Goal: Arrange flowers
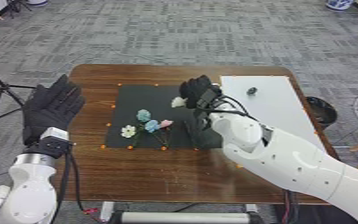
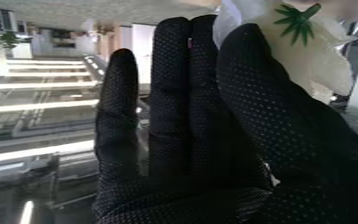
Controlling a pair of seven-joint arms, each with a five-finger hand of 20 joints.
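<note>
My right hand [image 1: 200,90] is over the far part of the dark mat [image 1: 162,92], my arm coming in over the near side of the brown table [image 1: 149,182]. In the head view a white bloom [image 1: 178,102] sits just beside its fingers. From the wrist I see my right hand [image 2: 193,185] with its fingers straight, some of them side by side and another standing apart; my thumb [image 2: 264,75] is straight too, crossing in front of the bloom's pale petals, whose green base faces my wrist. Whether I have it pinched or only lie against it, I cannot tell. My left hand [image 1: 53,105] is off the table's left edge, palm and straight fingers relaxed, with nothing in it. On the left part of the mat lie my other flowers, close to one another: a small white flower [image 1: 128,131], a blue-green flower [image 1: 143,115], a blue flower [image 1: 152,125] and a pink flower [image 1: 166,123], with thin green stems running toward the near side. On the white sheet [image 1: 273,107], to the right of the mat, rests a small dark green thing [image 1: 252,91]; I cannot tell what it is
</note>
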